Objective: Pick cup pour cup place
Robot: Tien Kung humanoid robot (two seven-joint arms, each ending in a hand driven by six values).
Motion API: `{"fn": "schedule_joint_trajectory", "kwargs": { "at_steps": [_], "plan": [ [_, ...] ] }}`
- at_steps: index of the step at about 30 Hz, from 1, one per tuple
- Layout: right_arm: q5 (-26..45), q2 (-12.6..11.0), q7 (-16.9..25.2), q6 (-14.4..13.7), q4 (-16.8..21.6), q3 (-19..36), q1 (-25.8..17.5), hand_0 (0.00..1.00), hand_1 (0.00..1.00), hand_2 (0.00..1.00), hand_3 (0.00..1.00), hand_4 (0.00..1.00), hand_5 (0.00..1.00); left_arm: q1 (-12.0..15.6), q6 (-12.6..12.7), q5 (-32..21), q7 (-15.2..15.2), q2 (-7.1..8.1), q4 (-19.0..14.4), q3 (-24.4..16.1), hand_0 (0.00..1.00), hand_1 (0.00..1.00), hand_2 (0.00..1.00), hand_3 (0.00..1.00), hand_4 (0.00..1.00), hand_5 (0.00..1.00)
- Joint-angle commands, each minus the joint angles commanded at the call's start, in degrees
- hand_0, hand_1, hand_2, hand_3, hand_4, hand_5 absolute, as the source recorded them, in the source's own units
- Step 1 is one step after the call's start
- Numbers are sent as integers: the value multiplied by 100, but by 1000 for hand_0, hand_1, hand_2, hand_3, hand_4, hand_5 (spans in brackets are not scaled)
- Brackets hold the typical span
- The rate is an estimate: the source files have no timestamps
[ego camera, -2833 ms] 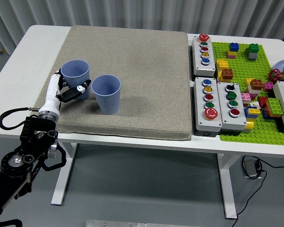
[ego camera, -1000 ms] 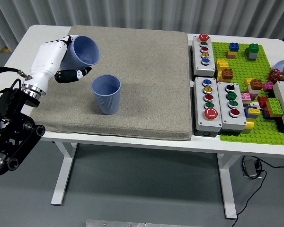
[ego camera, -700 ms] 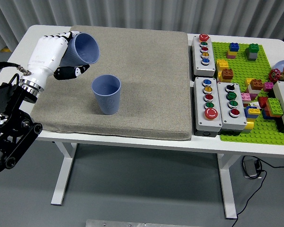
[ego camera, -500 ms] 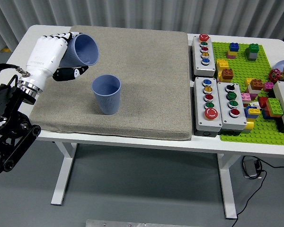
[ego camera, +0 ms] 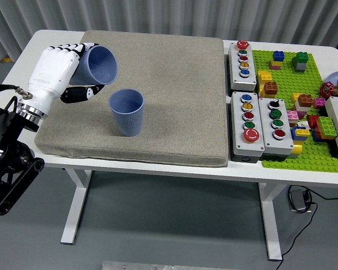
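Observation:
My left hand [ego camera: 67, 70], white with black fingertips, is shut on a blue ribbed cup [ego camera: 99, 64] and holds it lifted and tipped on its side, mouth facing right and down. A second blue cup [ego camera: 127, 112] stands upright on the grey mat [ego camera: 169, 84], just below and to the right of the held cup's mouth. The two cups do not touch. I see nothing flowing between them. My right arm is out of view.
Grey button boxes [ego camera: 243, 58] [ego camera: 247, 123] [ego camera: 275, 118] line the mat's right edge. Beyond them a green baseplate [ego camera: 293, 154] carries several coloured bricks. The white table's left edge [ego camera: 28, 50] lies behind my left arm.
The left hand lifted the cup off the mat and tipped it toward the standing cup. Over the last second the tilt grew slightly and the forearm sank a little.

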Motion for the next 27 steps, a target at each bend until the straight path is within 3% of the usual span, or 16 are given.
{"fn": "schedule_joint_trajectory", "kwargs": {
  "at_steps": [7,9,15,27],
  "plan": [
    [15,1,0,-6,0,-27,5,685,636,579,581,2,182,37,66,0,82,107,-151,133,464,511,527,528,641,72],
    [41,-3,4,-10,-2,-41,0,685,636,579,581,2,182,21,75,0,103,215,-215,230,464,511,527,528,641,72],
    [115,-13,2,-23,-1,-95,5,685,636,579,581,2,182,-147,66,0,170,475,-276,540,463,511,527,528,641,72],
    [164,-4,-14,-33,4,-130,-15,685,636,579,580,2,178,-451,163,0,357,731,-216,963,463,512,526,529,640,76]
  ]
}}
